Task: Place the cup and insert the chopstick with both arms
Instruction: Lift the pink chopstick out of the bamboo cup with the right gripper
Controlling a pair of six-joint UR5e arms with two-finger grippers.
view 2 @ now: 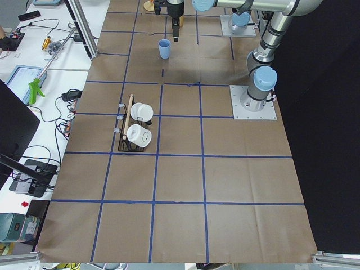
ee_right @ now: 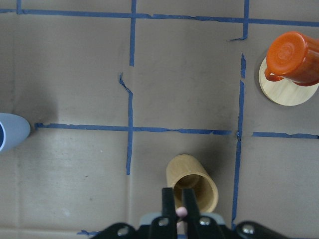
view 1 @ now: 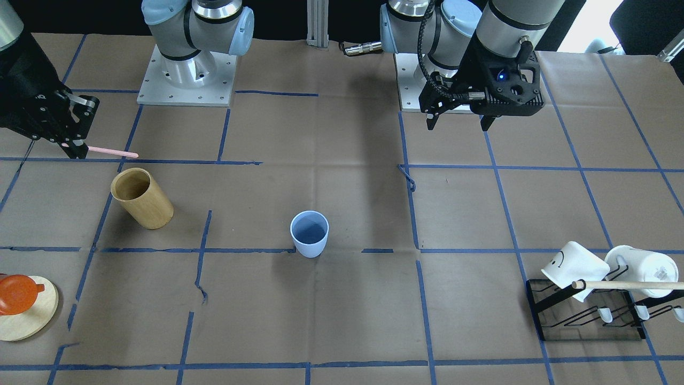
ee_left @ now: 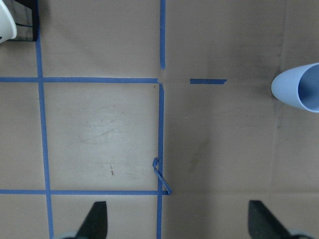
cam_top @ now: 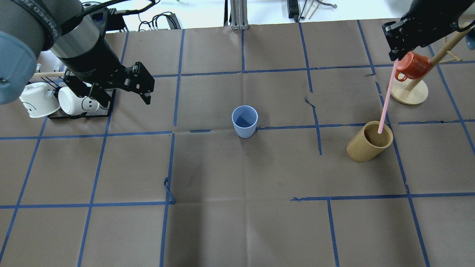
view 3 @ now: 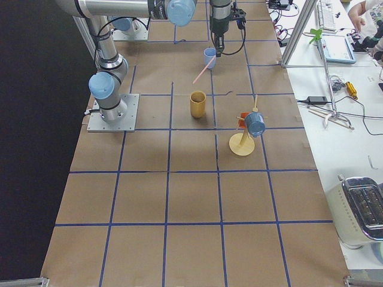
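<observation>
The right gripper (ee_right: 178,191) pinches the pink chopstick (cam_top: 386,100) by its upper end. The stick's lower tip hangs above the wooden cup (cam_top: 367,146), not touching it. Seen from overhead, the blue cup (cam_top: 244,120) stands upright, with the wooden cup at its 4 o'clock. The left gripper (ee_left: 178,206), spread wide and empty, hovers at its 10 o'clock.

Brown paper covers the whole surface (cam_top: 237,230), and blue tape lines (cam_top: 92,204) chop it into big squares, a few strips peeling. At the operators' edge an aluminium post (cam_top: 239,15) stands up. Along that same edge runs a white bench (view 2: 14,62), with cables (view 2: 70,115) trailing, a tablet (view 2: 22,83) lying flat and a toaster (view 3: 359,209) parked farther down. A black backdrop (view 2: 326,112) closes off the opposite edge. The light is bright and even.
</observation>
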